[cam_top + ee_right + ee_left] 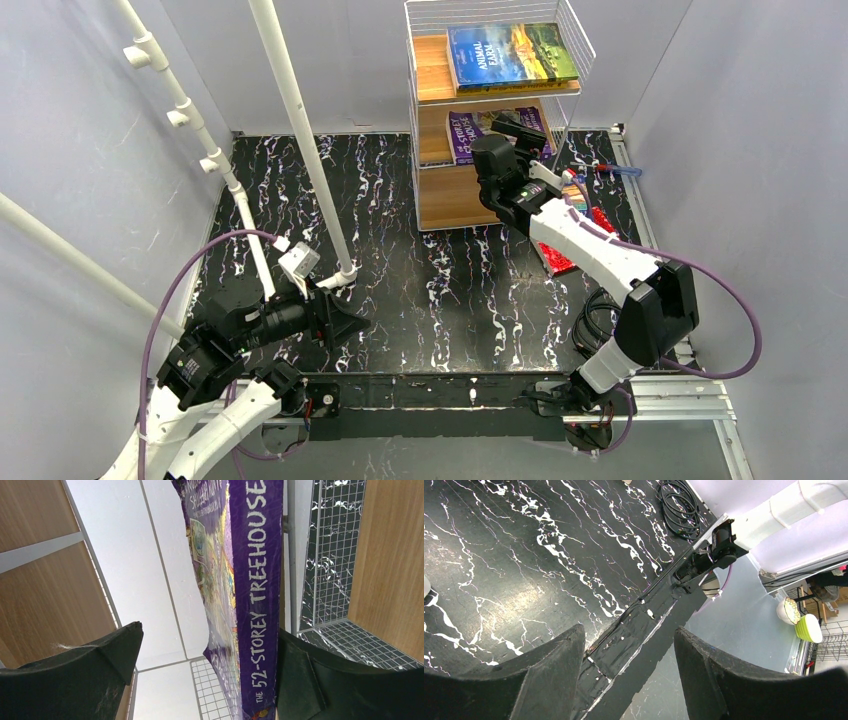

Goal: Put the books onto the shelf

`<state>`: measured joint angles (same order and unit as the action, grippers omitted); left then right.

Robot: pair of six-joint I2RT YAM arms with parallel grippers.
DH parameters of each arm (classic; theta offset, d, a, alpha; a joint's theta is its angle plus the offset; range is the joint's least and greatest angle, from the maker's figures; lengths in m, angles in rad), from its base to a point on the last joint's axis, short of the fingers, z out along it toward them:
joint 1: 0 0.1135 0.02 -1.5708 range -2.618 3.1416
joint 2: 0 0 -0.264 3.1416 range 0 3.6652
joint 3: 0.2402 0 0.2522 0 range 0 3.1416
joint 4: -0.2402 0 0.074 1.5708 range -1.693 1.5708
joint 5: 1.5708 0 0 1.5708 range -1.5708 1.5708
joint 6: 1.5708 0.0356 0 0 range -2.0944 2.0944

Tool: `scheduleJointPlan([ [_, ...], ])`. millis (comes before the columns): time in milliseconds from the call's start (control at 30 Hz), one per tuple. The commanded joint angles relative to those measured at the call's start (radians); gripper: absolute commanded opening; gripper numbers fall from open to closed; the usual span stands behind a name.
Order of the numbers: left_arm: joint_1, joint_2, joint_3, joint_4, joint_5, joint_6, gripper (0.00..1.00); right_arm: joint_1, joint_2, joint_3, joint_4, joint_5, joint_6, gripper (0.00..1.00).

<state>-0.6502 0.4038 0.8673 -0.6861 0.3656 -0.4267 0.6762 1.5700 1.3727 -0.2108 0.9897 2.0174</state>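
Note:
The shelf [432, 70] stands at the back of the table. A blue "Animal Farm" book [510, 55] lies on its top board. A purple Treehouse book [470, 130] rests on the middle board. My right gripper [520, 135] reaches into that tier and is open. In the right wrist view the purple book [257, 580] lies along the right finger [310, 680], far from the left one, between wooden boards [45, 595]. More books, one red [560, 258], lie on the table under the right arm. My left gripper [345, 322] hovers open and empty over the table's near edge [629, 645].
White poles [300, 130] rise at the left, one with its foot near the left gripper. A coil of black cable [595, 320] lies at the table's right front. A small blue and red stick [615, 170] lies beside the shelf. Grey walls close in both sides.

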Motion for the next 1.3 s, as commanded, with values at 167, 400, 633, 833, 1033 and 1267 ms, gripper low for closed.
scheduleJointPlan([
  [167, -0.003, 0.0, 0.01, -0.008, 0.001, 0.008, 0.63, 0.003, -0.024, 0.0, -0.2, -0.078, 0.002, 0.99],
  [400, -0.002, 0.008, 0.006, 0.004, 0.007, 0.009, 0.64, 0.003, -0.065, -0.038, -0.197, -0.074, 0.003, 0.99],
  [633, -0.003, 0.01, 0.002, 0.008, 0.013, 0.009, 0.63, 0.004, -0.074, -0.053, -0.15, -0.075, -0.038, 0.99],
  [833, -0.003, 0.002, -0.002, 0.008, 0.016, 0.007, 0.63, -0.033, -0.142, -0.106, -0.039, -0.195, -0.291, 0.99],
  [1033, -0.003, 0.017, -0.022, 0.035, 0.031, 0.011, 0.63, -0.098, -0.265, -0.253, 0.066, -0.362, -0.445, 0.99],
  [1267, -0.003, 0.031, -0.022, 0.054, 0.041, 0.018, 0.63, -0.257, -0.353, -0.433, 0.349, -0.704, -0.651, 0.99],
])
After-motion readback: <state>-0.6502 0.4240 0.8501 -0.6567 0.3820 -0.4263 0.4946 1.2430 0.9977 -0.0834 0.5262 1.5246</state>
